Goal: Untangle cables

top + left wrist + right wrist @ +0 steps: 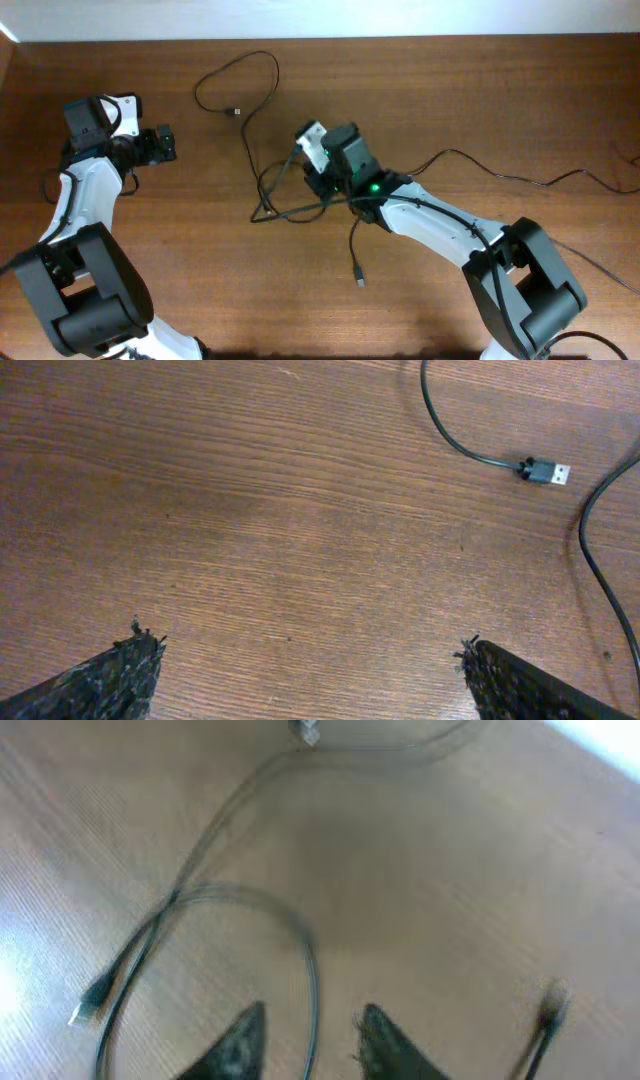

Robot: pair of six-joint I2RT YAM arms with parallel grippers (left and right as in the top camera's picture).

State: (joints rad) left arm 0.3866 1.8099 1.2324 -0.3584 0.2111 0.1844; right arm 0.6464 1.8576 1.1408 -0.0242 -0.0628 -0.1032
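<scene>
The cables (266, 210) are found in the middle of the table (480, 90), heaped in a loose knot. One long loop is thrown toward the far edge. One tail is run toward the near edge and ends in the tail plug (359, 282).

The cables are judged to be light, thin and floppy (more like string than stick). If one is pulled, the others will likely be dragged along. A smooth cord may also slip out of a weak pinch. A cord is best taken a little way from the knot, or just behind a plug, where the hard end would stop the slip.

The right pincer (312, 1012) is placed right over the knot. Its fingers are set a little apart, with a narrow gap, and one strand (314, 980) is seen running into that gap. The strand does not look pinched, but the picture is blurred, so a touch cannot be ruled out.

The left pincer (308, 643) is spread wide, and nothing is held in it. It is placed well apart from the knot, near the left side of the table. Only the loop plug (545, 470) and a bit of cord are seen ahead of it.
</scene>
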